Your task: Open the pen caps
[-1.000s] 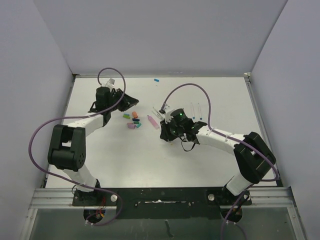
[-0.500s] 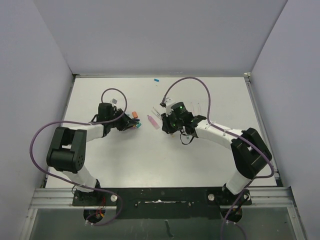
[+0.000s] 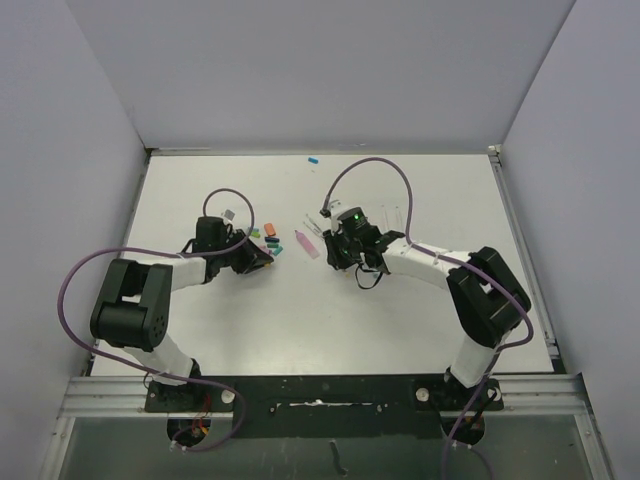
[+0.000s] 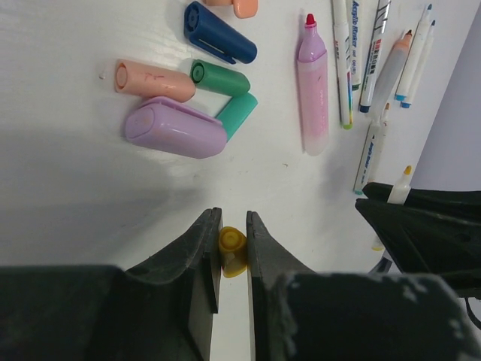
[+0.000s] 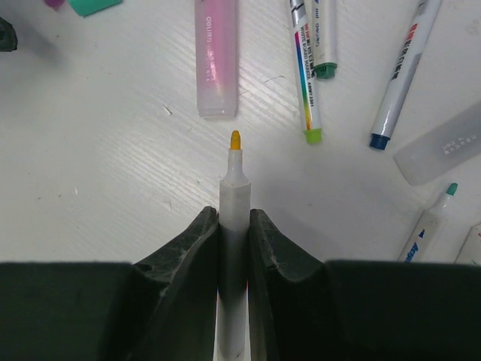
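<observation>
White table [image 3: 420,320] carries loose caps [image 4: 176,128] (lilac, green, blue, orange) beside uncapped pens [image 4: 343,68] and a pink highlighter [image 4: 314,98].

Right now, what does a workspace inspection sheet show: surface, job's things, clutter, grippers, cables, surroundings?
Surface: white table, lightly scuffed.
Job's things: loose caps clustered, lilac cap and blue cap among them; uncapped pink highlighter and thin white pens alongside.
Clutter: small blue piece alone near the far edge.
Grippers: left gripper shut on yellow cap; right gripper shut on yellow-tipped pen.
Cables: purple cable looped along each arm.
Surroundings: grey walls on three sides.
</observation>
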Robot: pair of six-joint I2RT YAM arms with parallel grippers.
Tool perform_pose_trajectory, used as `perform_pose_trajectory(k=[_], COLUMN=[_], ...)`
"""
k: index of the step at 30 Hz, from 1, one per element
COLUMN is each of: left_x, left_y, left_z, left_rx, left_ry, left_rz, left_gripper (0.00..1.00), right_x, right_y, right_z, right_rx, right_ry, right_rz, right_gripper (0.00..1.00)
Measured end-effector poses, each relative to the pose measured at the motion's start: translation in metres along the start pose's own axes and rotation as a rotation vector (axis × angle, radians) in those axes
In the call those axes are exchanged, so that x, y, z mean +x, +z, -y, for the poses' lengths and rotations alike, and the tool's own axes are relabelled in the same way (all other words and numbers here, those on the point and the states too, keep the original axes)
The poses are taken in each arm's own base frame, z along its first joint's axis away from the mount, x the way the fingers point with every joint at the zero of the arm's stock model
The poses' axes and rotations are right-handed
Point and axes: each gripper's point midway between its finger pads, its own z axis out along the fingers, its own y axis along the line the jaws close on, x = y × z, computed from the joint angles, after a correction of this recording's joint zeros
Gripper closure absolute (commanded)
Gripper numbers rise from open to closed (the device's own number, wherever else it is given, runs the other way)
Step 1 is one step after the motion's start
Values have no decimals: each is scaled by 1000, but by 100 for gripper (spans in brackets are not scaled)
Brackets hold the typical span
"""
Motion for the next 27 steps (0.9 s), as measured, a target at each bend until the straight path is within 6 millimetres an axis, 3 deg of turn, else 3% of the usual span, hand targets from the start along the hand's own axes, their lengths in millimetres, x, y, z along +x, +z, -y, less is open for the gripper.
perform_pose_trajectory(k=[7, 23, 27], left_x=[7, 16, 15], left_y=[0, 2, 1], left_z=[-5, -3, -2], left_rx=[-10, -9, -7], left_ry=[4, 20, 21], left_rz=[-17, -37, -36], left_gripper=[77, 66, 65], right_x=[2, 27, 35], right_y=[0, 11, 17], right_z=[12, 30, 34], right_rx=[71, 138, 150], right_ry=[12, 44, 54], right_rz=[3, -47, -71], right_gripper=[100, 100, 93])
